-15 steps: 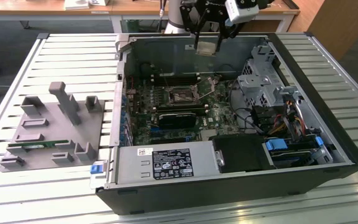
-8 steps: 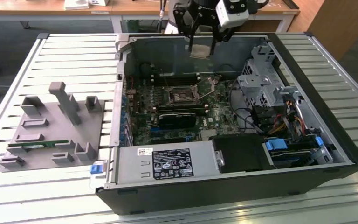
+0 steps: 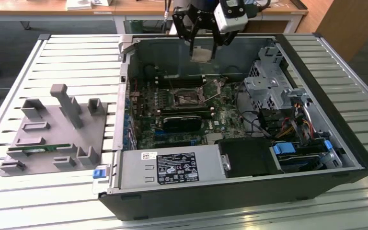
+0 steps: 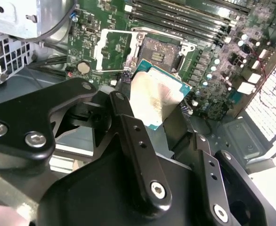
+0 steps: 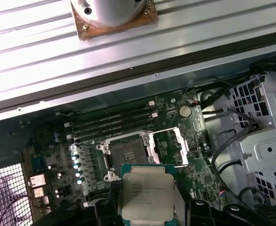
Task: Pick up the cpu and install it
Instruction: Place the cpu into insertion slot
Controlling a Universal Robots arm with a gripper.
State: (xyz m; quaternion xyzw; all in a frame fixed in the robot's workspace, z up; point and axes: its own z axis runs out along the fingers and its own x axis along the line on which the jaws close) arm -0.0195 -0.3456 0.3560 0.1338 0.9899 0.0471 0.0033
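Exterior view: high, looking down into computer case (image 3: 235, 201) | both wrist views: close above, sharing cpu (image 4: 157, 94) (image 5: 147, 195) and socket (image 4: 159, 54) (image 5: 128, 153).

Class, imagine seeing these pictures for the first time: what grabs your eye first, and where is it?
The tool, shut on the cpu, hangs over the open computer case in the exterior view. Inside the case, the empty socket lies open. A grey holder block lies at the exterior view's left.

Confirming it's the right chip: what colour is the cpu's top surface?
The cpu is silver-grey on top, with a thin green rim; clearest in the first wrist view.
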